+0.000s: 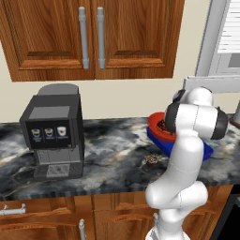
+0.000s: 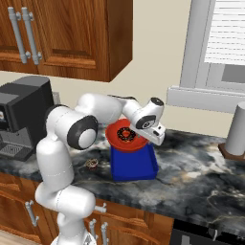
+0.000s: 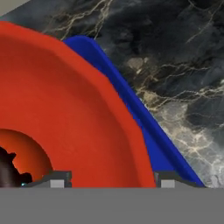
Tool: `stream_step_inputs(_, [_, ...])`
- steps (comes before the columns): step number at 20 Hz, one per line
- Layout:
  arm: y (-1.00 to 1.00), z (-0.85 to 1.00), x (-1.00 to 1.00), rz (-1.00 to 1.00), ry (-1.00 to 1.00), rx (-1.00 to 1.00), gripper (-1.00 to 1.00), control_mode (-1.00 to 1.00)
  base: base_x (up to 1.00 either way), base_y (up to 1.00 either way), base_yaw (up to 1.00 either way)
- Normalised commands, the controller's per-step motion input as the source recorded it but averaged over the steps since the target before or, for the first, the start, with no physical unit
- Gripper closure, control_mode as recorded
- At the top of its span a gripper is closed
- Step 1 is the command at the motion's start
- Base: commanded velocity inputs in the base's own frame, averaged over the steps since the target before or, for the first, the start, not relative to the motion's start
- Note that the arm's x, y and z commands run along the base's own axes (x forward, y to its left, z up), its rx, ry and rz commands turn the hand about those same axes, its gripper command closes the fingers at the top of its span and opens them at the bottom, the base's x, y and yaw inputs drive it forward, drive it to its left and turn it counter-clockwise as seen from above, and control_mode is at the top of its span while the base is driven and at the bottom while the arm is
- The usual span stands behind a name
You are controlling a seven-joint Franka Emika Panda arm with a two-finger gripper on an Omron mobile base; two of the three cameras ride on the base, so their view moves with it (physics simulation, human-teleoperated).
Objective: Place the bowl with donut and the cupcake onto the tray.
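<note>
Well, nearest, at lower centre of the left base frame, the tiny dark brown ridged cupcake (image 1: 151,161) sits on the marble counter (image 1: 108,154). Behind it the flat blue rectangular tray (image 2: 136,167) carries the shallow red bowl (image 2: 125,135) with its chocolate ring donut (image 2: 127,135). The gripper (image 3: 109,179) straddles the bowl's rim, fingers apart.

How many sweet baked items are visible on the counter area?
2. The donut lies in the red bowl on the blue tray. The cupcake stands on the counter left of the tray. None seems hidden.
</note>
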Motion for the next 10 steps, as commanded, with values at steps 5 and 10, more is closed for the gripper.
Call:
stream_step_inputs(5, [0.0,0.29,-0.13,-0.03,0.0,0.0,-1.0,-1.0,0.0,0.0,0.0])
stream_step_inputs(10, [0.03,0.33,-0.38,0.0,0.0,0.0,-1.0,-1.0,0.0,0.0,0.0])
